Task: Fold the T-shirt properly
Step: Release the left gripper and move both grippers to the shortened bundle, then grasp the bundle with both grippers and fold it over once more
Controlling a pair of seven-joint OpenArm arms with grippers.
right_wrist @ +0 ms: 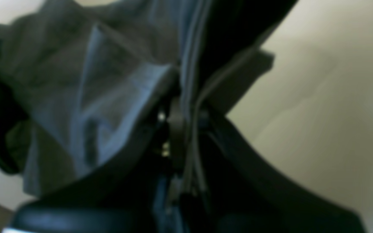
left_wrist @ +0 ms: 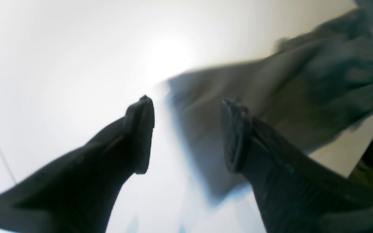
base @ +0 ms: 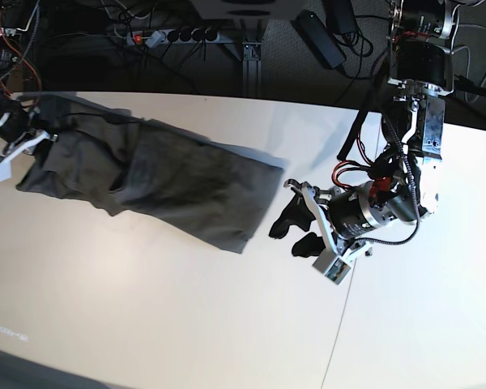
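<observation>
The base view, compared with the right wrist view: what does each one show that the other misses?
Only the base view shows the whole T-shirt stretched across the white table, the left gripper open and apart from the cloth, and cables behind the table. Only the right wrist view shows, blurred and close up, the right gripper with its jaws shut on folds of fabric. Both show the T-shirt and table.

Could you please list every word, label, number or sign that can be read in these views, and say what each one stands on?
No text can be read in any view.
Base view, lower left corner: a faint pale mark on the table, too small and blurred to read.
The T-shirt shows no print or label.
The left gripper and right gripper show no readable markings; both wrist views are blurred.
</observation>
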